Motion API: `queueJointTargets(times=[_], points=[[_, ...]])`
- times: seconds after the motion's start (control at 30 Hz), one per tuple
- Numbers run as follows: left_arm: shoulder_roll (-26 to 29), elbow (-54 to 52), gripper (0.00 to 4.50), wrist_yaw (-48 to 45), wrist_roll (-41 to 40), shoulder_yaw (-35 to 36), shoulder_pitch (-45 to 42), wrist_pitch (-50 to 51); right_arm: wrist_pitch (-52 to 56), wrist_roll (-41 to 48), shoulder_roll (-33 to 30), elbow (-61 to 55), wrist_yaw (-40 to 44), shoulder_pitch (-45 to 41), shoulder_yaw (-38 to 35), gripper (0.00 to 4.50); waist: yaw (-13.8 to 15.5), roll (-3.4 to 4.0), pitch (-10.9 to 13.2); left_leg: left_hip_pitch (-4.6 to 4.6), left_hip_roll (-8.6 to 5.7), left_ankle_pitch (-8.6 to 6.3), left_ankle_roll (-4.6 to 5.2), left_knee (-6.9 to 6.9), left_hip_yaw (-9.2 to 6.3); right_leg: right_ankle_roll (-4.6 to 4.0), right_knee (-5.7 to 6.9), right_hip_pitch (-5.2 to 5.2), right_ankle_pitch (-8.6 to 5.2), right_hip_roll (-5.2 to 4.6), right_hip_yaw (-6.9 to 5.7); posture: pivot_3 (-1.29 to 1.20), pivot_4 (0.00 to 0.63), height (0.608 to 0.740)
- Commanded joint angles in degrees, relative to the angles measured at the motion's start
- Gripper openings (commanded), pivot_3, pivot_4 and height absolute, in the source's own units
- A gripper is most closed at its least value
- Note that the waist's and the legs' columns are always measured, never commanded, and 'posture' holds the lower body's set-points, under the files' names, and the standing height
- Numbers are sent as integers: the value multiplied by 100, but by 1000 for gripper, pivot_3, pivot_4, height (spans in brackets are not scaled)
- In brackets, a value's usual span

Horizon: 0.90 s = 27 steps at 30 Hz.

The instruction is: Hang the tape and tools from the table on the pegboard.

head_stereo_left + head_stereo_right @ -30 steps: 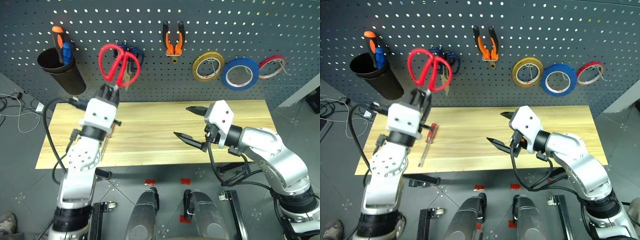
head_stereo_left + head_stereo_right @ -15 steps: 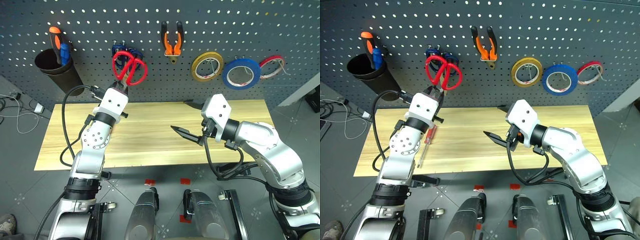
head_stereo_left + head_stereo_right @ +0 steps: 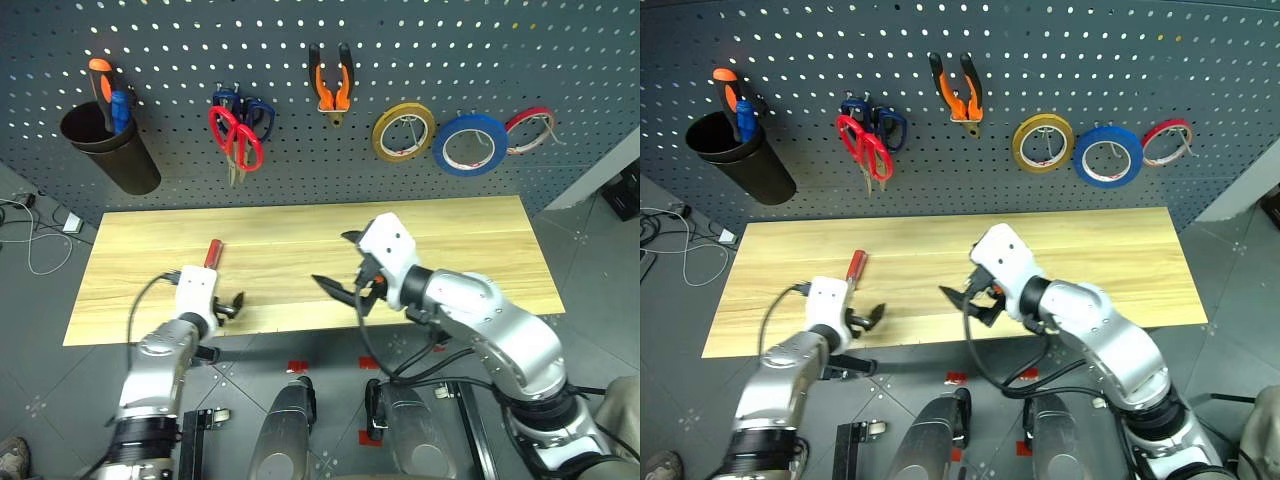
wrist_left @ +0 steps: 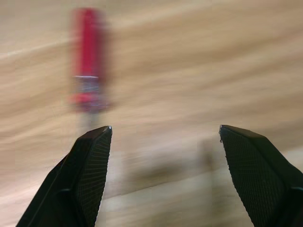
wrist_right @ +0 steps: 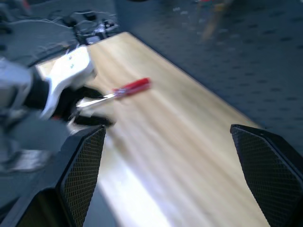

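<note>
Fingers of the left gripper (image 4: 163, 177) are seen spread apart with nothing between them, low over the front left part of the table (image 3: 460, 240). Just beyond them the screwdriver (image 3: 854, 267) lies flat on the wood, its red handle toward the pegboard (image 3: 560, 60); the shaft is partly hidden by the gripper's body. Whether the fingers touch the shaft cannot be told. The right gripper (image 3: 340, 268) is held above the middle of the table, its 2 black fingers wide apart and empty, pointed toward the robot's left.

The tabletop is a light yellowish wood grain, long and rectangular, and it is set against the foot of the dark grey perforated pegboard. On the board, from the robot's left to its right, are seen a black cup (image 3: 112, 150) holding an orange-handled tool and a blue-handled one, the red scissors (image 3: 236, 140) hung in front of blue-handled scissors (image 3: 252, 108), the pliers (image 3: 331, 88) with orange handles, a yellow tape roll (image 3: 403, 133), the blue tape (image 3: 470, 146) and a thin red tape roll (image 3: 530, 130). All 3 rolls hang side by side on hooks, the blue one between the other 2.

A grey tiled floor is seen around the table, and cables (image 3: 35, 235) lie on it at the left end.
</note>
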Motion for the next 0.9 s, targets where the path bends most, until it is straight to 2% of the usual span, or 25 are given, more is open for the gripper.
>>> queueJointTargets(times=[0.03,0.27,0.4,0.7,0.8,0.9], points=[[185,40,3823,-135,-220,130,-274,241,389,71,219,-315,-192,-278,-13,4500,14,0,2,0,0,5,5,1,1,4,-3,0,-2,-1,1,-42,372,740],[722,1621,3823,-767,-220,-210,-1474,589,626,35,442,177,-149,-926,-28,4500,-5,-13,37,0,-5,13,13,-5,5,-10,7,-9,7,-2,6,-32,418,740],[931,2575,3823,-829,-29,-366,-2077,435,718,122,461,324,-23,-1174,24,4500,-32,-30,127,-4,-5,11,14,-14,7,-31,10,-21,15,-1,6,-44,432,740],[1100,3651,3823,-888,257,-663,-2488,136,901,352,249,231,375,-1301,241,4500,-41,-44,234,-11,-4,8,14,-27,10,-40,-13,-25,8,-7,8,-58,436,740],[1093,3814,3206,-892,314,-725,-2529,13,824,382,167,196,499,-1298,325,4500,-38,-45,233,-11,-4,8,14,-28,9,-40,-16,-23,8,-9,8,-65,424,740],[1103,4002,2317,-785,380,-749,-2587,-201,720,346,138,237,548,-1276,350,4500,-39,-45,233,-11,-4,8,13,-28,9,-40,-16,-23,8,-11,7,-62,406,740]])
